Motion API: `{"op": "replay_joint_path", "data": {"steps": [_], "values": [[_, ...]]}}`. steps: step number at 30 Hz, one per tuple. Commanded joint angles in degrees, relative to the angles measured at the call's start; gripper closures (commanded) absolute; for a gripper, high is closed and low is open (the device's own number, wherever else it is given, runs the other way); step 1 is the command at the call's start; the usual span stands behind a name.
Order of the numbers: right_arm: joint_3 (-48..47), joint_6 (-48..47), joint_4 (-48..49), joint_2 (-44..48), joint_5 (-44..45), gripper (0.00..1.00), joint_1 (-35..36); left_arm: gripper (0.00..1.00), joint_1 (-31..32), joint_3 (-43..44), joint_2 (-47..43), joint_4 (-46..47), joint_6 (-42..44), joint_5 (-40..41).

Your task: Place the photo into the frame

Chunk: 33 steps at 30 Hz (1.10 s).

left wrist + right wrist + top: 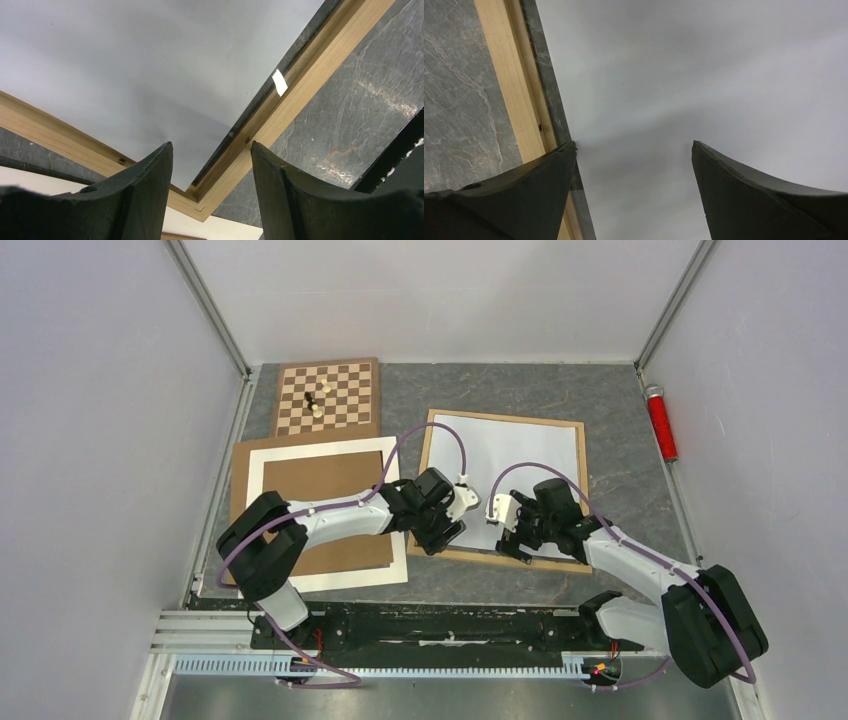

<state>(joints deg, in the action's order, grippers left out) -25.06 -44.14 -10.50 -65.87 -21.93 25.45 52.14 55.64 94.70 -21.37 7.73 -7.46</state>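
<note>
My left tool [211,148] is spread and empty over the near left corner of the frame [310,75]. My right tool [634,145] gapes wider, also empty, above the white sheet [704,75] beside the frame's near rail. Both arms reach forward, wrists angled toward each other. The frame lies flat on the worktop [620,470], right of centre.

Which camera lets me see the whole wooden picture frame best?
The top external view: the frame shows nearly whole. The left wrist view shows just one corner; the right wrist view just one wooden edge.
</note>
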Motion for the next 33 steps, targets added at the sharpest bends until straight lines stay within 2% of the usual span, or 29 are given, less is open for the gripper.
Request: {"op": "replay_joint_path", "data": {"steps": [1, 12, 25, 33], "values": [[-1.56, 0.14, -1.54, 1.34, 1.7, 0.12, 0.31, 0.35, 0.13, 1.01, -1.15, 3.52, 0.03, 0.65], [-5.06, 4.78, -2.59, 3.96, -0.6, 0.11, 0.29, 0.35, -0.19, 3.34, -0.77, 2.38, 3.84, 6.65], [-5.63, 6.96, -2.46, 4.61, -1.19, 0.11, 0.03, 0.35, -0.24, 0.93, 0.56, 1.41, 4.56, 2.59], [-4.18, 6.8, -2.03, 4.46, -0.89, 0.11, -0.37, 0.35, -0.25, -0.09, 2.59, 2.5, 4.46, 3.11]]}}
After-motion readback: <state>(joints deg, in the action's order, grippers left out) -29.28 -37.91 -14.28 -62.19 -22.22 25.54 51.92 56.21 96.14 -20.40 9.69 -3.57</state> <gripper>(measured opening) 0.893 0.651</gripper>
